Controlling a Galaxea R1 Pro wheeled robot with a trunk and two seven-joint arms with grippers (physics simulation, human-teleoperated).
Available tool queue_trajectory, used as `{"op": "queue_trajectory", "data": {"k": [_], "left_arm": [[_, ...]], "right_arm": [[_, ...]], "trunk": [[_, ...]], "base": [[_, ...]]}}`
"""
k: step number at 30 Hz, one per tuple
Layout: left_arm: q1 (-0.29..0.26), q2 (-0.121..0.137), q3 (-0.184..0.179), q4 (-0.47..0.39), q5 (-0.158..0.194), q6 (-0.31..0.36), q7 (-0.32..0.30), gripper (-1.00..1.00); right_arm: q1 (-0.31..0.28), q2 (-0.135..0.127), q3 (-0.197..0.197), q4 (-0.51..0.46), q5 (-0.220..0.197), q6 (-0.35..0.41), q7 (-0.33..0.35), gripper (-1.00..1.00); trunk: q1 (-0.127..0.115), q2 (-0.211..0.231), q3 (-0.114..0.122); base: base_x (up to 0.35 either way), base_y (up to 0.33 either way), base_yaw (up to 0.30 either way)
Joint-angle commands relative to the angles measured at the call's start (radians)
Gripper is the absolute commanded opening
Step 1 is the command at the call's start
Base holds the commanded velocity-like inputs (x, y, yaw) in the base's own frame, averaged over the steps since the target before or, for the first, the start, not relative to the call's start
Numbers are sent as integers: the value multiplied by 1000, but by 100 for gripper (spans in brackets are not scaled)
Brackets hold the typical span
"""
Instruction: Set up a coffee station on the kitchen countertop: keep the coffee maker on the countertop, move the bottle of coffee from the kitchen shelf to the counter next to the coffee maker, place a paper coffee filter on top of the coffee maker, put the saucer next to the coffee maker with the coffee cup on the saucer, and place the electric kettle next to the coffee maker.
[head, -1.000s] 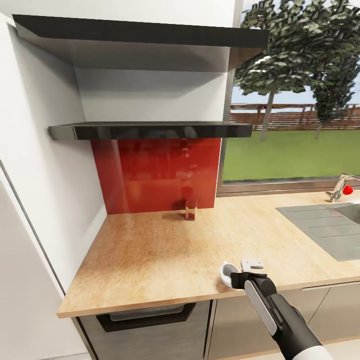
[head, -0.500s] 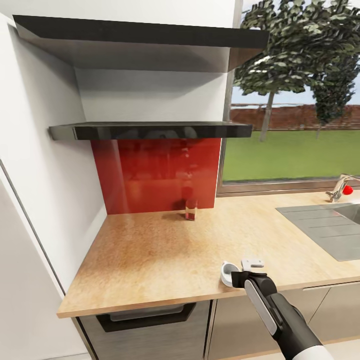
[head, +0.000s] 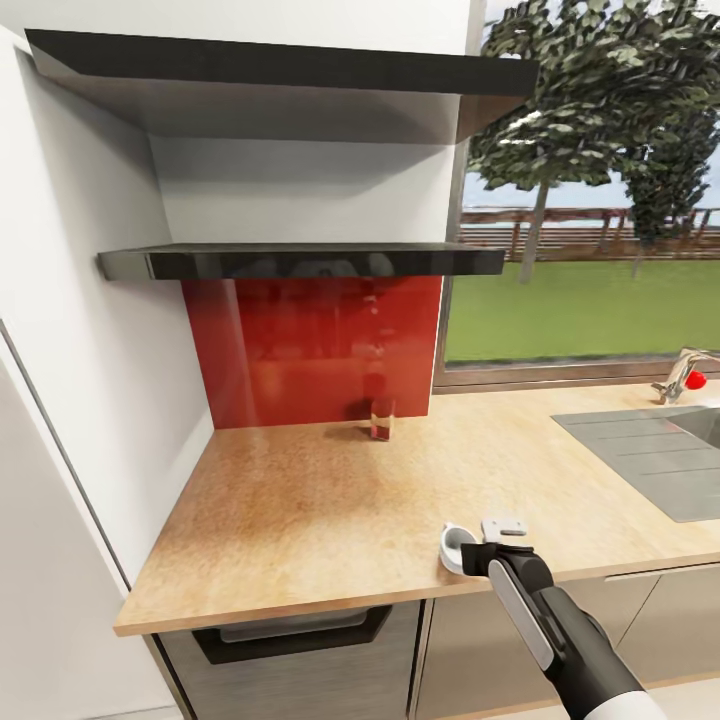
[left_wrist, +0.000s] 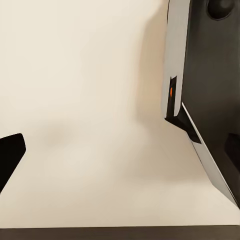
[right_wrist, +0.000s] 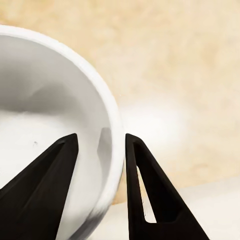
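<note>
My right gripper (head: 468, 556) is at the front edge of the kitchen countertop (head: 330, 500), shut on the coffee cup (head: 455, 545). The small white cup rests on or just above the worktop. In the right wrist view the cup's white rim (right_wrist: 75, 90) runs between the two black fingers of the right gripper (right_wrist: 102, 142), one inside and one outside. The left gripper (left_wrist: 120, 160) hangs open over a plain beige surface. The dark kitchen shelf (head: 300, 262) shows nothing on top from this angle. The coffee maker, bottle of coffee, paper coffee filter, saucer and electric kettle are out of view.
A small glass jar with red contents (head: 382, 418) stands by the red backsplash (head: 315, 345). A grey sink (head: 650, 455) with a tap (head: 680, 375) is set in the counter at the right. A second dark shelf (head: 280, 70) hangs higher. A white wall panel (head: 70, 330) bounds the left.
The cup in the right gripper has gone from tilted to more upright. The arm has barely moved.
</note>
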Motion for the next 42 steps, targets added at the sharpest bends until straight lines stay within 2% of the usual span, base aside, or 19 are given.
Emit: {"op": "queue_trajectory", "data": {"k": [1,7,10,18,25,36,42], "left_arm": [[1,0,9,-2,-9,-1,-4,100],[1,0,9,-2,-10,-1,-4,100],[1,0,9,-2,-10,-1,-5,100],[1,-3,10,-3,-11,-2,-5,100],[1,-17,11,-10,-11,-10,-5,100],[1,-27,11,-11,-11,-14,-3,100],[-2,-34,10,-14,-10,-14,-3,100]], "right_arm": [[-1,-1,3,-1,-11,2,-10,-100],[-1,1,2,-10,-11,2,-10,-100],[-1,2,2,-46,-11,3,-10,-100],[-1,-3,-6,-217,-9,4,-11,-100],[-1,-10,-10,-348,-8,6,-11,-100],[-2,-10,-11,-373,-9,5,-12,-100],[-2,-11,-29,-375,-9,5,-12,-100]], "trunk": [[1,-2,-1],[1,-2,-1],[1,-2,-1],[1,-2,-1],[1,-2,-1],[1,-2,-1],[1,-2,-1]], "base": [[0,0,0],[0,0,0],[0,0,0],[0,0,0],[0,0,0],[0,0,0],[0,-37,0]]}}
